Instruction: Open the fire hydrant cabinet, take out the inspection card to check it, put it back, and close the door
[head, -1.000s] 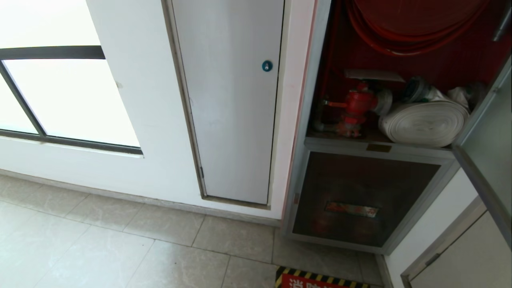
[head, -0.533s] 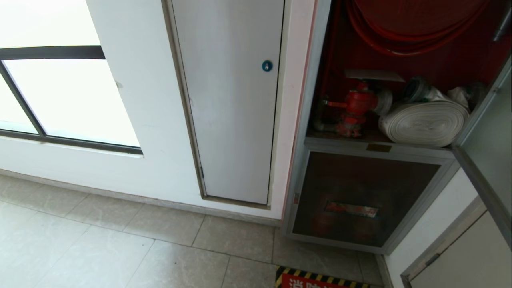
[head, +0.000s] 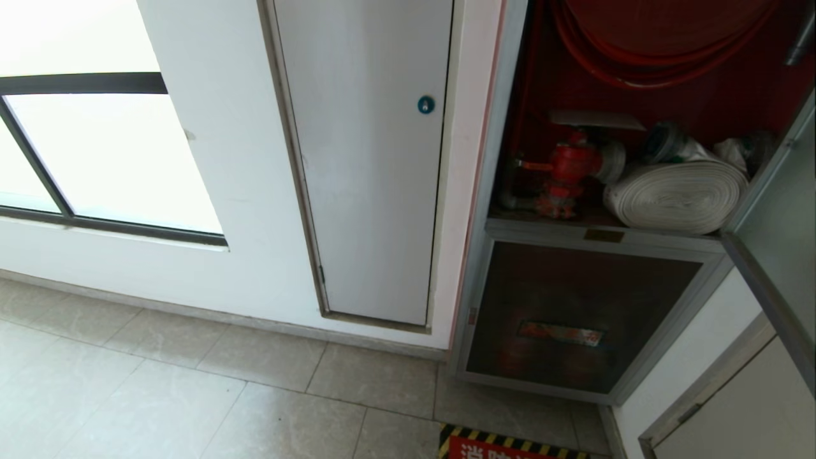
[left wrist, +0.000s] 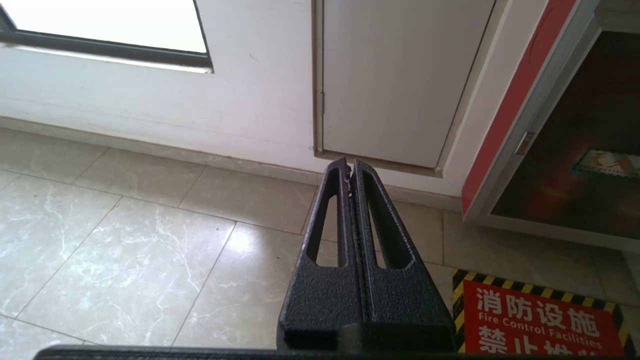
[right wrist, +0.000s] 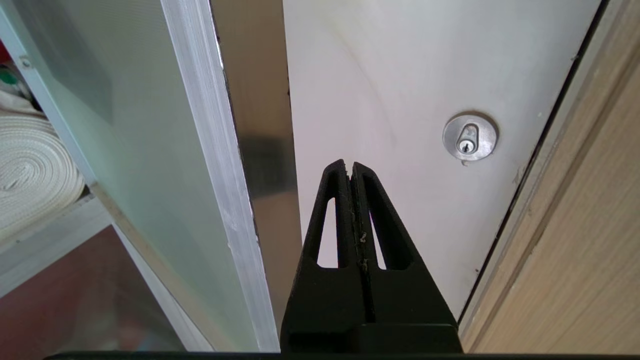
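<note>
The fire hydrant cabinet (head: 494, 191) stands open at the right of the head view, with a red inside. On its shelf are a red valve (head: 567, 166) and a white rolled hose (head: 676, 194), and a red coiled hose (head: 663, 44) hangs above. The inspection card (head: 596, 119) lies flat on top of the valve. The door (head: 774, 217) is swung out to the right. Neither gripper shows in the head view. My right gripper (right wrist: 349, 165) is shut and empty, just beside the door's aluminium edge (right wrist: 215, 150). My left gripper (left wrist: 350, 162) is shut and empty, low over the floor.
A white panel with a blue lock (head: 426, 104) is left of the cabinet, and a dark glass panel with a red label (head: 561, 333) is below the shelf. A red floor sign (left wrist: 535, 315) lies in front. Behind the right gripper is a white panel with a silver lock (right wrist: 470, 136).
</note>
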